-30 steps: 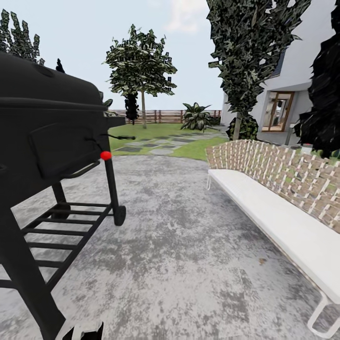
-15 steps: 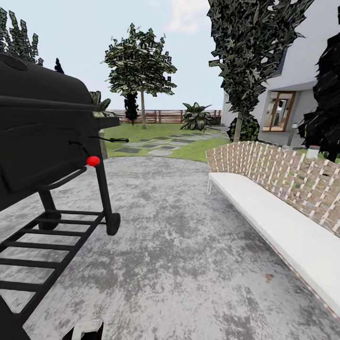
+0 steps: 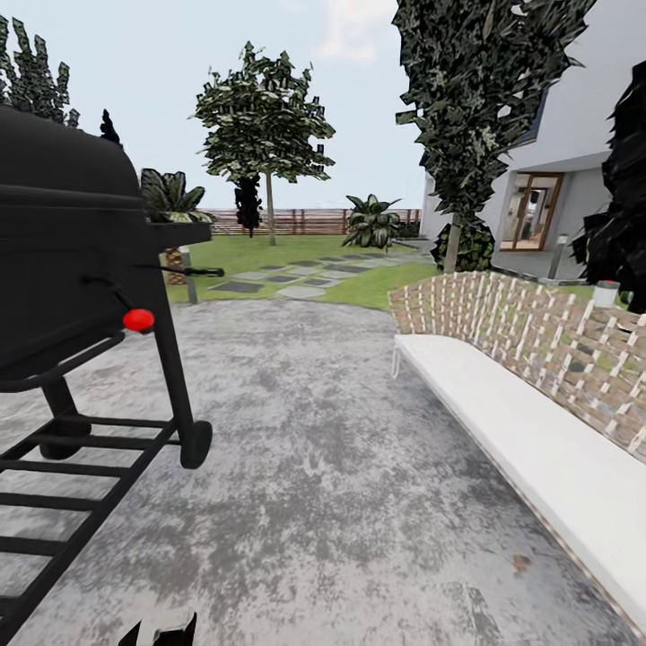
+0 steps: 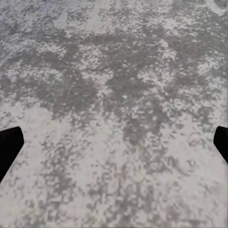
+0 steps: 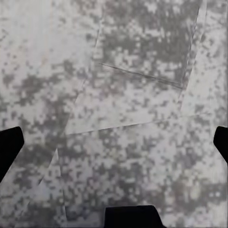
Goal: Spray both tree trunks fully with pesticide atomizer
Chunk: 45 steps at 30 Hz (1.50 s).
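Paving (image 3: 341, 467) of mottled grey stone runs ahead in the head view, with a black grill (image 3: 72, 269) near on the left (its red knob (image 3: 138, 319) is not the sprayer) and a white bench (image 3: 538, 431) along the right. The gap between them is the way through to the garden: far off lie the lawn (image 3: 269, 253), stepping stones (image 3: 287, 283) and fence (image 3: 314, 220), with one pale-trunked tree (image 3: 266, 126) at the lawn's far side. No atomizer can be made out, and it probably lies further on.

Left wrist view: the left fingers (image 4: 10, 148) sit at the frame's two edges, spread wide and empty over the paving, likely kept ready while the robot travels.

Right wrist view: the right fingers (image 5: 10, 145) are likewise spread with nothing between them, above paving crossed by slab joints (image 5: 137, 73).
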{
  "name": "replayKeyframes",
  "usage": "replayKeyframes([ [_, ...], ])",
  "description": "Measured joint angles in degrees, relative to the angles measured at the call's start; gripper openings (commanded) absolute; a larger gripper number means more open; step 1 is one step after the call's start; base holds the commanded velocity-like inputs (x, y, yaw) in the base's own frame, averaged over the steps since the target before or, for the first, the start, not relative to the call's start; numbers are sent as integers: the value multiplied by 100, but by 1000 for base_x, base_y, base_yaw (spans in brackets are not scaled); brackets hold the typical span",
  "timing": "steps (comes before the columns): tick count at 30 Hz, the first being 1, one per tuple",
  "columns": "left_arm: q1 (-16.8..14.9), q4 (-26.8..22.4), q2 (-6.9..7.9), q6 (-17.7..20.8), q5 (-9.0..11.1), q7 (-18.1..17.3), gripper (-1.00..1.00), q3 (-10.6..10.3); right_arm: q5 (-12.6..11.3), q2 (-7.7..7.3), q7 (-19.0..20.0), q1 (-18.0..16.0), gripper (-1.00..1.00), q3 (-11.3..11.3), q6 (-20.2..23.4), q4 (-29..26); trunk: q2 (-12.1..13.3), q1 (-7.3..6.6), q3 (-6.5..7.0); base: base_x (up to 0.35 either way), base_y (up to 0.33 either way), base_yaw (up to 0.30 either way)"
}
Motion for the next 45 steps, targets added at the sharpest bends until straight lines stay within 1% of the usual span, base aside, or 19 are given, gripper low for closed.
replayKeyframes([
  [45, 0, 0, 0, 0, 0, 0, 100, 0, 0, -6, 0, 0, 100, 0, 0, 0, 0, 0, 0, 328, -1, 0],
])
